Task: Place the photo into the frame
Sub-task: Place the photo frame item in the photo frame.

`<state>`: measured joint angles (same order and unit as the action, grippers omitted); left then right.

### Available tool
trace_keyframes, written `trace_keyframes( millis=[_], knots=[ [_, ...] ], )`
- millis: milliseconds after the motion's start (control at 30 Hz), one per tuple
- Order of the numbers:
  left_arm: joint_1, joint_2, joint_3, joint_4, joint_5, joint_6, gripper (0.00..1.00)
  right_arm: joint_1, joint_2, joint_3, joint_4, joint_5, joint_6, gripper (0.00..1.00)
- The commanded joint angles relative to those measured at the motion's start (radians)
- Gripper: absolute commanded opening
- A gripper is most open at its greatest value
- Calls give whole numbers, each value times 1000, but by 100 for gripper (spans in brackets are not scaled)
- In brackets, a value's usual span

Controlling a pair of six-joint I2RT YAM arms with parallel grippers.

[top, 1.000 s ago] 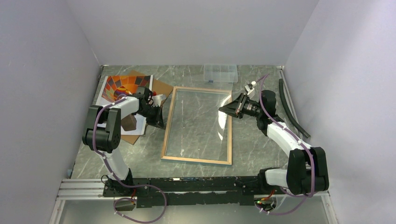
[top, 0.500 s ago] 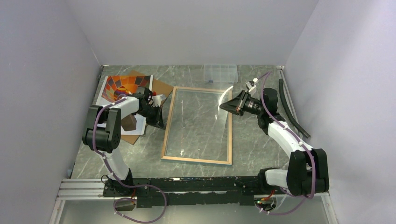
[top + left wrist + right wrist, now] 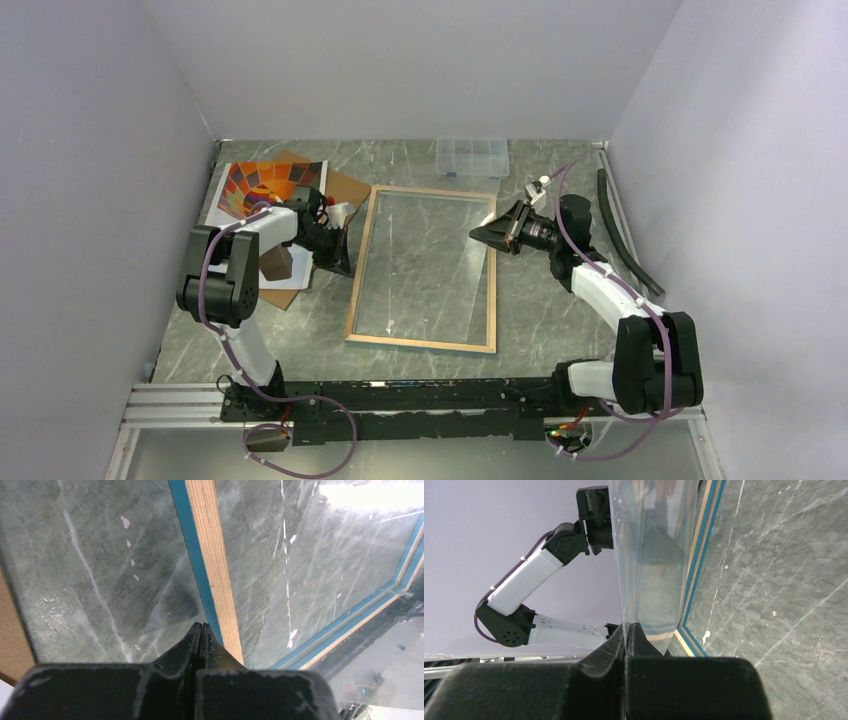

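The frame (image 3: 420, 343) lies flat mid-table with its tan wood side up. My right gripper (image 3: 476, 235) is shut on the right edge of its clear pane (image 3: 649, 555), which stands lifted and bowed above the frame's right rail (image 3: 696, 580). In the right wrist view the thin sheet runs straight between the closed tips of the right gripper (image 3: 626, 626). My left gripper (image 3: 345, 268) is shut with nothing in it. Its tips (image 3: 201, 626) rest against the blue outer side of the left rail (image 3: 212, 555). The photo (image 3: 262, 185) lies face up at the far left, partly under my left arm.
A brown backing board (image 3: 340, 185) lies under the photo. A small clear compartment box (image 3: 472, 157) stands at the back, just beyond the frame. A black strip (image 3: 625, 235) lies along the right wall. Walls close in the table on three sides.
My right gripper lifted the pane's edge slightly toward the back, then came back down to about where it was. The left arm has not moved.
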<state>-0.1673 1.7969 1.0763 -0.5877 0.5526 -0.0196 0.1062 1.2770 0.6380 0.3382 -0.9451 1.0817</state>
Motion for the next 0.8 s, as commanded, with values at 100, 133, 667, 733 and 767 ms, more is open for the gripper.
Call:
trace_keyframes(
  millis=[100, 133, 667, 733, 767],
  knots=[
    [-6, 8, 10, -1, 6, 7, 3, 12, -10, -10, 55, -33, -7, 0],
    [-6, 8, 10, 1, 5, 7, 3, 12, -15, -12, 47, -35, -11, 0],
    [-8, 9, 8, 1, 3, 8, 3, 12, -31, 67, -251, -62, -197, 0],
    [-8, 9, 8, 1, 1, 7, 3, 12, -23, 76, -269, -68, -210, 0],
    [-8, 10, 7, 1, 1, 7, 3, 12, -21, 80, -283, -68, -218, 0]
  ],
)
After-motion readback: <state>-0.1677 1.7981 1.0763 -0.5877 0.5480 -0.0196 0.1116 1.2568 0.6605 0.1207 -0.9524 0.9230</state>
